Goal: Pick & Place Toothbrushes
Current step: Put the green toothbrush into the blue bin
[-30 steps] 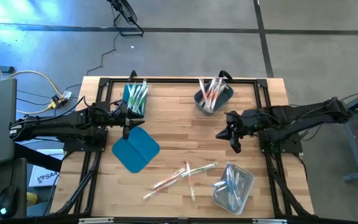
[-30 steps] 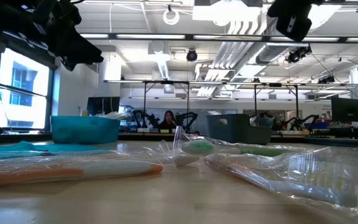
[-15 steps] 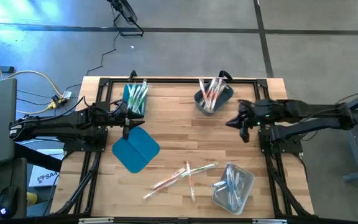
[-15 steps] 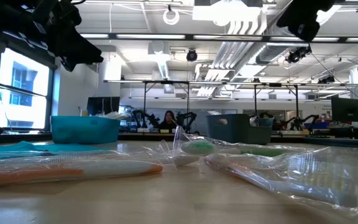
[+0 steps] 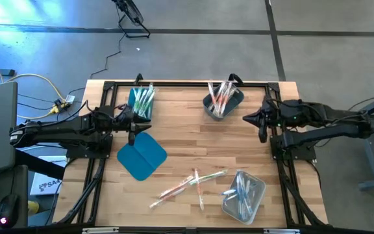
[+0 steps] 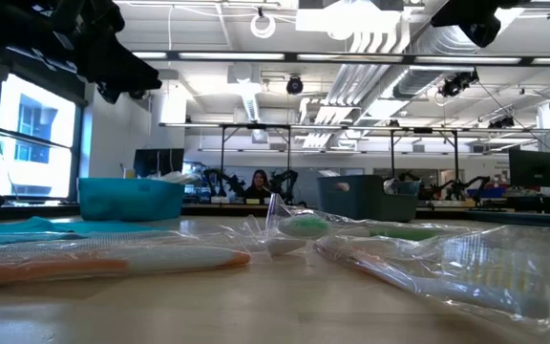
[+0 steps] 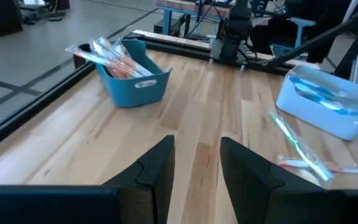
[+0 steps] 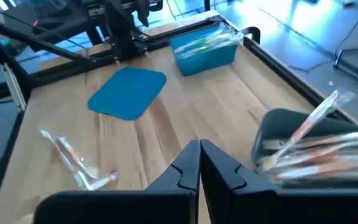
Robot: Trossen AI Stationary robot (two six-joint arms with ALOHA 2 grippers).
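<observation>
Toothbrushes, thin wrapped sticks with green, orange or blue parts, sit in four groups that look like a colour sort. Green ones fill the teal rectangular bin (image 5: 141,103) at the table's far left. Orange ones stand bunched in the grey-blue tub (image 5: 223,101) at far centre. Blue ones lie in the clear plastic bin (image 5: 243,195) at the near right corner. A loose scatter of toothbrushes (image 5: 188,184), mixed green and orange, lies flat on the bare wooden table (image 5: 193,143) just beside the clear bin; these I judge to be the unsorted remainder.

The flat teal lid (image 5: 141,156) lies on the wood near the teal bin, probably set aside so the bin stays open from above.

The left gripper (image 5: 134,123) hovers between the teal bin and the lid, fingers (image 7: 155,171) parted with a clear gap and nothing between them, aimed across the table at bare wood. It looks parked or ready.

The right gripper (image 5: 263,121) hangs near the table's right edge, just beside the grey-blue tub, its two fingers (image 8: 185,168) pressed together and holding nothing. It stands clear of the tub, so an orange brush may just have gone in, though that is a guess from position only.

The loose pile calls for the next pick.
</observation>
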